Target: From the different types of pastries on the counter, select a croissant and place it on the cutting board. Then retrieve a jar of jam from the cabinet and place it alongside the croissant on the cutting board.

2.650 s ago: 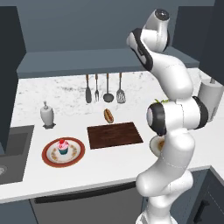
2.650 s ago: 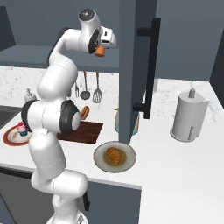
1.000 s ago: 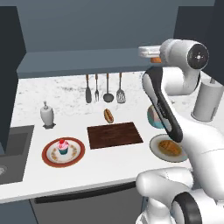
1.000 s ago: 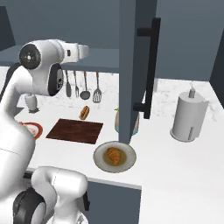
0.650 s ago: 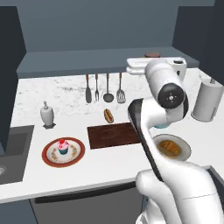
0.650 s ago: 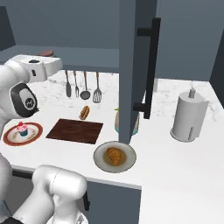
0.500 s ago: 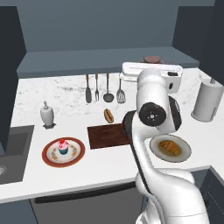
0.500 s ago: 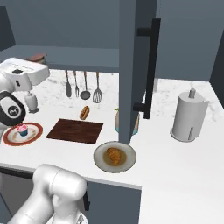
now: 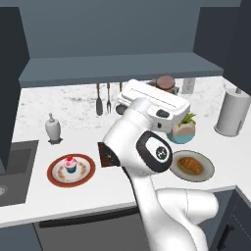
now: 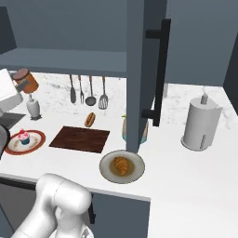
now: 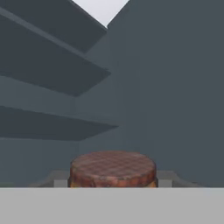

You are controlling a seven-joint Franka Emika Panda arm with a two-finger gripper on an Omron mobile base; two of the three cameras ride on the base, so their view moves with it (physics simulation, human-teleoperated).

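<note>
1. High over the counter (image 10: 195,162), the gripper (image 10: 21,83) is clamped on the jar of jam (image 10: 25,81).
2. On its plate, the croissant (image 10: 122,164) lies near the cutting board (image 10: 80,138), which is bare.
3. Judged best: lower the jar upright onto one end of the board, leaving croissant room.
</note>
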